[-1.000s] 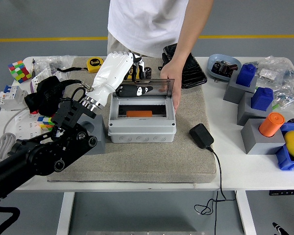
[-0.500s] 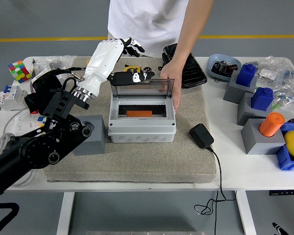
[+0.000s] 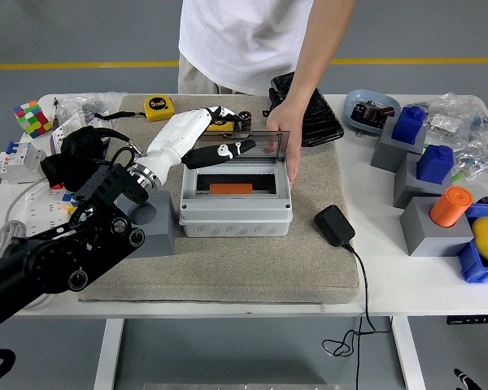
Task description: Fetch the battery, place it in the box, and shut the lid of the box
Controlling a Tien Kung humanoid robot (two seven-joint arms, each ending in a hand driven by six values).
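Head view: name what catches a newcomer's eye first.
The robot's white left hand reaches over the open grey box at the table's centre, fingers at its smoky lid. An orange battery lies inside. A person's hand steadies the box's far right side.

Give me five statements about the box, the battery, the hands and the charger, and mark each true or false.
1. The orange battery lies inside the box. True.
2. The lid is fully shut. False: it stands raised over the box.
3. The robot's left hand reaches over the box's back left. True.
4. A person's hand rests at the box's right side. True.
5. The black charger sits in the box. False: it lies on the mat, right of the box.
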